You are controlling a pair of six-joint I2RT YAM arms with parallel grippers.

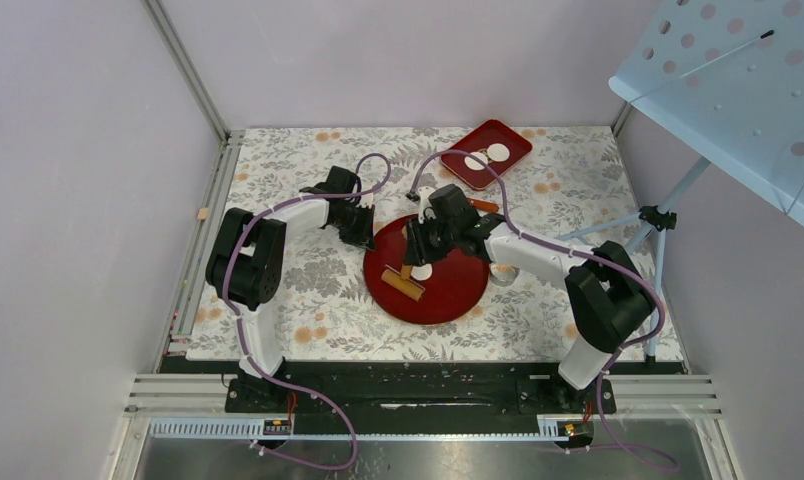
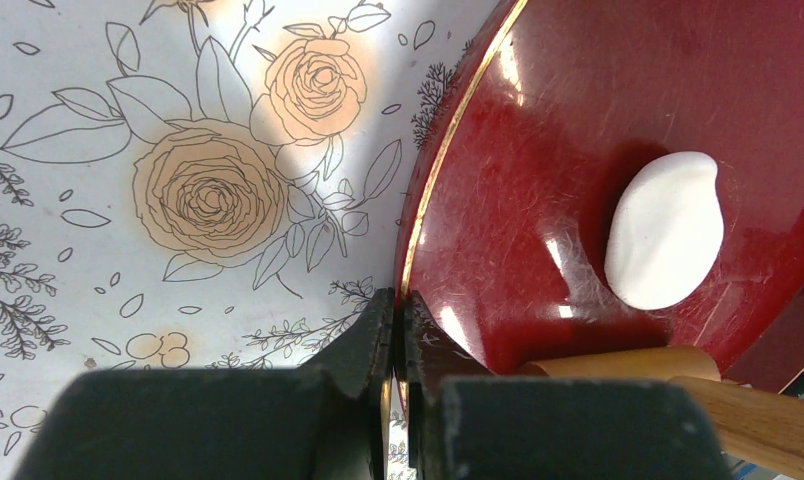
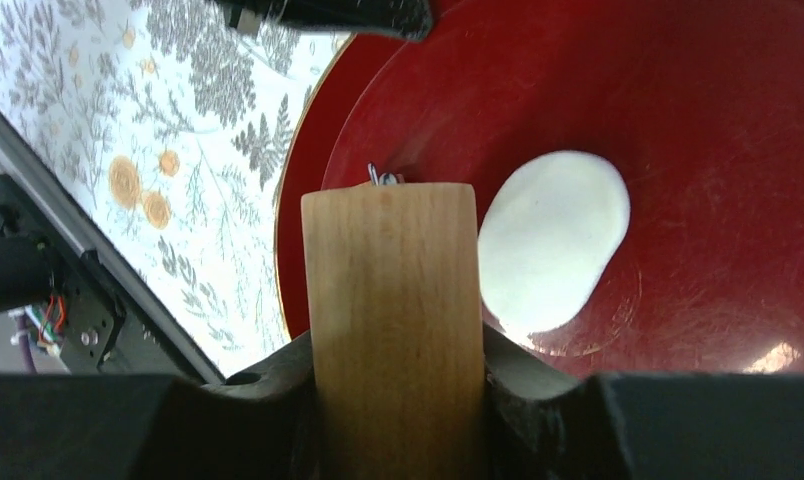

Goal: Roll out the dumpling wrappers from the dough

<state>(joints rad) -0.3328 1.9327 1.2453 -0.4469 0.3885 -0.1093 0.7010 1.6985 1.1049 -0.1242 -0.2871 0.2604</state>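
My left claw (image 2: pixel 398 305) is pressed together on the gold-edged rim of the round red plate (image 2: pixel 538 130), pinching it at the plate's left side where it meets the flowered cloth (image 2: pixel 178 120). My right claw (image 3: pixel 398 360) is clamped on the wooden rolling pin (image 3: pixel 393 280), one finger on each side of its handle, with the pin low over the plate. The dough (image 3: pixel 553 240) lies on the plate as a flattened white oval just beside the pin; whether they touch I cannot tell. At the far side of the table a red rectangular tray (image 1: pixel 488 132) holds two dumpling wrappers (image 1: pixel 499 152), flat white discs side by side
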